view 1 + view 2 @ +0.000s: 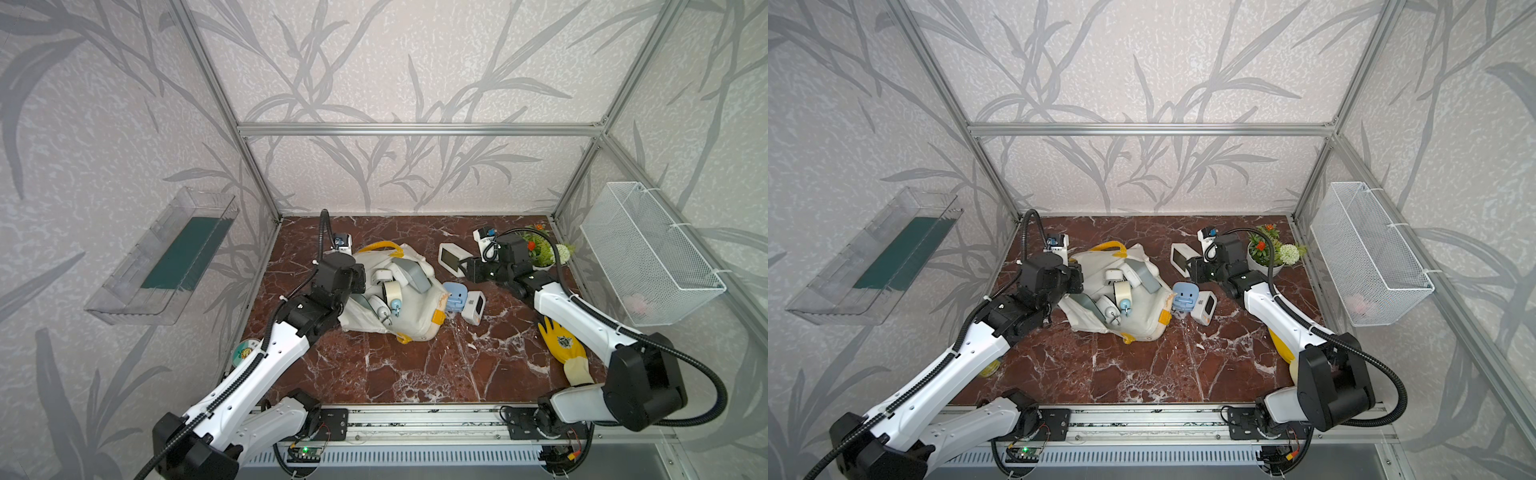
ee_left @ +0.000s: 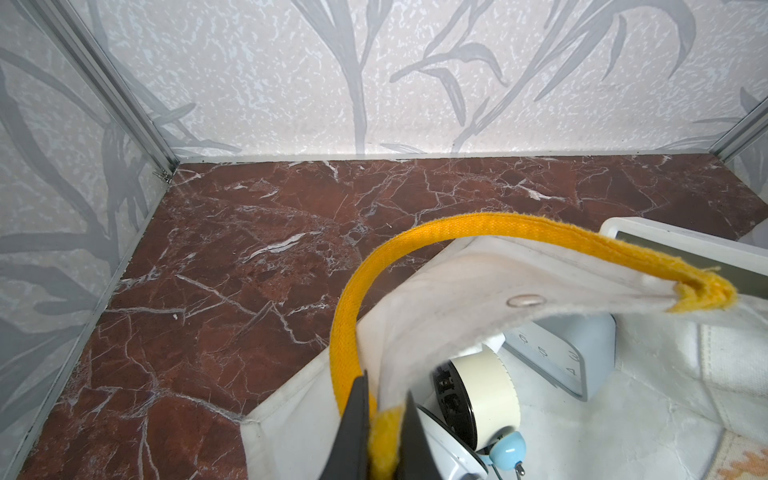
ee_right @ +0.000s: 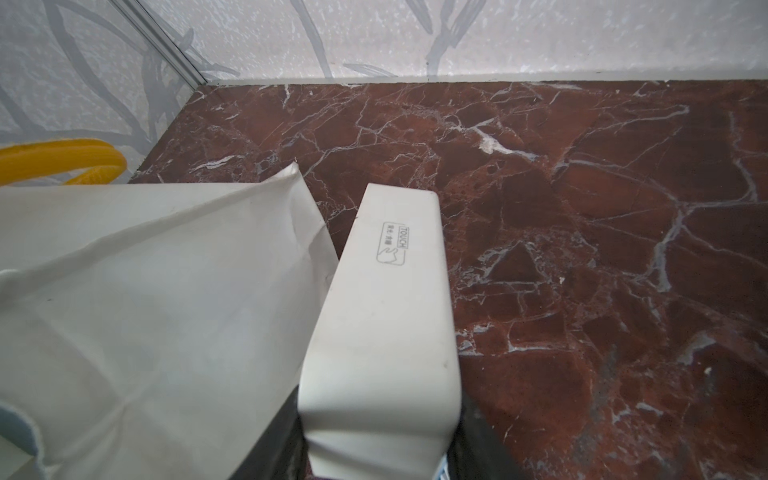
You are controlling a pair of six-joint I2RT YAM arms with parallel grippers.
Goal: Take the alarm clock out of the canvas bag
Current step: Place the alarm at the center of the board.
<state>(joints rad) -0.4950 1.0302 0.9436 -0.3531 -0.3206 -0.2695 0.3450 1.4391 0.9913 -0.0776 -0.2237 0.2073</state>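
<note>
The cream canvas bag [image 1: 415, 320] [image 1: 1142, 320] lies slumped mid-table with its mouth facing up. My left gripper [image 2: 384, 395] is shut on the bag's yellow strap handle [image 2: 519, 228] at the left rim. Inside lie a cream round clock [image 2: 486, 395] [image 1: 392, 293] with blue bells and a white square clock [image 2: 557, 357]. My right gripper [image 3: 380, 436] [image 1: 467, 266] is shut on a white digital alarm clock [image 3: 386, 311] [image 1: 451, 257] [image 1: 1183, 257], held outside the bag, just past its back right corner [image 3: 145, 291].
A blue clock [image 1: 455, 297] and a white digital clock [image 1: 476, 307] lie on the table at the bag's right. A flower pot [image 1: 540, 249] stands at the back right, behind my right wrist. A yellow glove [image 1: 561, 345] lies under the right arm. A wire basket [image 1: 648, 257] hangs on the right wall.
</note>
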